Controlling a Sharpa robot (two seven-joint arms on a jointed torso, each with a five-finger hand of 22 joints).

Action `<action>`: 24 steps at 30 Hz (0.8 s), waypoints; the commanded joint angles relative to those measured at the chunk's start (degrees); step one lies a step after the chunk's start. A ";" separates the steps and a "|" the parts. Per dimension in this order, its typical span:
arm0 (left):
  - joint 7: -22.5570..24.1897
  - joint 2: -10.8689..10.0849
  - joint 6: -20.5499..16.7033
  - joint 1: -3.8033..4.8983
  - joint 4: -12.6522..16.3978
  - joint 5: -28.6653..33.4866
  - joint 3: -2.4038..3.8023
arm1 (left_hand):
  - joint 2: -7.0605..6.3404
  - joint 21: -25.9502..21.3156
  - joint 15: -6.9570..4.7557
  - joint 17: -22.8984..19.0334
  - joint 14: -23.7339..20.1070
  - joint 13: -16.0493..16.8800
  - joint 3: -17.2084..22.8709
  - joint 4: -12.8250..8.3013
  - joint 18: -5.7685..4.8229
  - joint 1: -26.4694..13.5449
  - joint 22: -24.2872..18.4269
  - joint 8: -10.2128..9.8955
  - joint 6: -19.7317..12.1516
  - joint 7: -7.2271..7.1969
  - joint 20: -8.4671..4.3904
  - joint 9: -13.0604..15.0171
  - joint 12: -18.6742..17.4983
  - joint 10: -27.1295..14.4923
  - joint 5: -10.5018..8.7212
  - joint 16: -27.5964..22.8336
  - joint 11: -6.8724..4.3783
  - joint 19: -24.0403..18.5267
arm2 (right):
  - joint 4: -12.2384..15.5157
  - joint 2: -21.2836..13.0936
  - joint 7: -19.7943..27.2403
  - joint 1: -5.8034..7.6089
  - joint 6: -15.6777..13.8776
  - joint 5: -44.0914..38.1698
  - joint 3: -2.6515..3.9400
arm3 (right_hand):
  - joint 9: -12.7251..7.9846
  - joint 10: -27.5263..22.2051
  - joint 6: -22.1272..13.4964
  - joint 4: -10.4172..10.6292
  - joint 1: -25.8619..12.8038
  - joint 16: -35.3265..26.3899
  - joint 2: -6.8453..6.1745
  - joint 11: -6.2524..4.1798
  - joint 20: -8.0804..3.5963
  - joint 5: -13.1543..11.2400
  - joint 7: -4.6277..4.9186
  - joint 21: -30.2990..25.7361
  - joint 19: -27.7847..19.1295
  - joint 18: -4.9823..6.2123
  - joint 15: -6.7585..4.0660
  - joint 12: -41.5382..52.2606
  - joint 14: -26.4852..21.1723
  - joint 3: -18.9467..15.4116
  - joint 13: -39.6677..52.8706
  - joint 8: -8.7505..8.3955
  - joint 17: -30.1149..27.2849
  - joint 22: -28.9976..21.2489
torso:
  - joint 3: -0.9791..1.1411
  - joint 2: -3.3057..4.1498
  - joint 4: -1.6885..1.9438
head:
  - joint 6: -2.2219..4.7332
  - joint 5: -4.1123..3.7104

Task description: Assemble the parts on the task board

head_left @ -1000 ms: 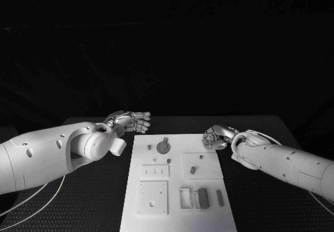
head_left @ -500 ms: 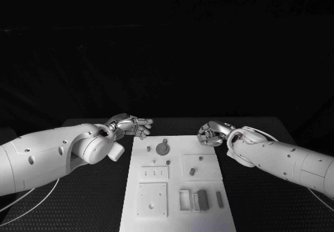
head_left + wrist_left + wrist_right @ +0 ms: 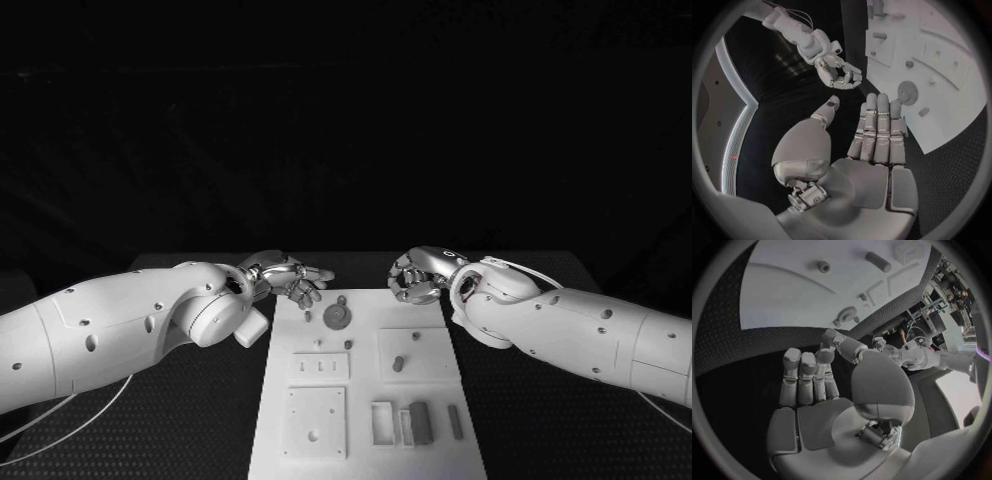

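The white task board (image 3: pixel 368 395) lies lengthwise in the middle of the table. A round grey disc part (image 3: pixel 338 315) sits near its far end, with small pegs (image 3: pixel 398 365) further in and upright blocks (image 3: pixel 421 420) at the near right. My left hand (image 3: pixel 289 276) hovers at the board's far left corner, fingers straight and apart from the thumb, holding nothing (image 3: pixel 873 135). My right hand (image 3: pixel 415 276) hovers at the far right corner, palm bare (image 3: pixel 817 390). The disc (image 3: pixel 907 91) (image 3: pixel 848 315) lies just nearer me than both hands' fingertips.
Square plates with holes and slots (image 3: pixel 317 415) take up the board's near left. Black table (image 3: pixel 188 410) runs along both long sides of the board. Both white forearms (image 3: pixel 577 330) lie low beside it.
Both hands have drawn in toward the board's far end, the right one moving from the board's right edge to its far corner. The camera has tilted a little.
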 commanded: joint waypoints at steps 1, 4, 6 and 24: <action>-1.99 0.93 -1.19 0.07 -0.03 -1.57 -0.01 | -0.30 -0.32 0.21 -0.08 -0.46 -0.06 0.47 -0.06 -0.29 -0.26 -0.08 -0.50 -0.48 -0.14 0.07 -0.18 -0.50 -0.39 -0.23 -0.26 0.11 -0.30 | 2.67 -0.06 -5.30 0.22 0.48 -3.82 0.29 | 1.18 0.52 3.60 0.02 -0.59 0.25 -0.15 0.02 -0.05 -0.26 2.64 0.28 0.65 0.75 -0.06 0.36 0.55 0.51 -0.11 0.36 -0.11 0.52 | -0.20 -0.57 -0.18 | 0.14 0.28; -2.78 1.72 -1.83 0.06 -0.12 -1.56 -0.09 | -0.32 -0.31 0.24 -0.08 -0.50 -0.05 0.63 -0.04 -0.29 -0.34 -0.09 -0.54 -0.30 0.00 0.09 -0.22 -0.71 -0.45 -0.23 -0.29 0.35 -0.34 | 4.65 0.26 -6.53 0.25 -0.03 -4.67 0.75 | 1.20 0.60 3.67 -0.01 -0.64 0.24 -0.25 -0.01 -0.13 -0.25 2.61 0.28 0.79 0.75 -0.11 0.34 0.66 0.75 -0.15 0.32 -0.16 0.46 | -0.29 -0.80 -0.18 | 0.30 0.50; -3.10 2.22 -1.81 0.05 -0.01 -1.46 -0.13 | -0.33 -0.29 0.26 -0.08 -0.54 -0.02 0.80 -0.02 -0.30 -0.45 -0.11 -0.53 -0.01 0.29 0.11 -0.24 -0.88 -0.44 -0.23 -0.31 0.51 -0.39 | 5.29 0.69 -6.98 0.25 -0.13 -4.98 0.93 | 1.22 0.65 3.69 -0.03 -0.66 0.23 -0.31 -0.03 -0.17 -0.26 2.59 0.28 0.85 0.75 -0.13 0.34 0.71 0.88 -0.17 0.30 -0.18 0.44 | -0.32 -0.97 -0.23 | 0.23 0.64; -4.47 3.87 -3.73 0.00 1.39 -0.15 -0.19 | 0.11 -0.16 0.38 -0.02 -0.71 0.14 1.53 -0.07 -0.30 -0.88 -0.13 -1.60 -0.50 1.27 0.25 -0.89 -1.91 -0.67 -0.23 -0.36 1.04 -0.62 | 8.40 2.88 -7.56 0.23 -1.85 -5.48 1.23 | 1.33 0.96 3.98 -0.12 -0.78 0.18 -0.87 -0.15 -0.42 -0.26 2.47 0.31 1.25 0.75 -0.25 0.25 1.05 1.59 -0.32 0.21 -0.36 0.29 | -0.39 -1.06 -0.15 | 0.52 1.31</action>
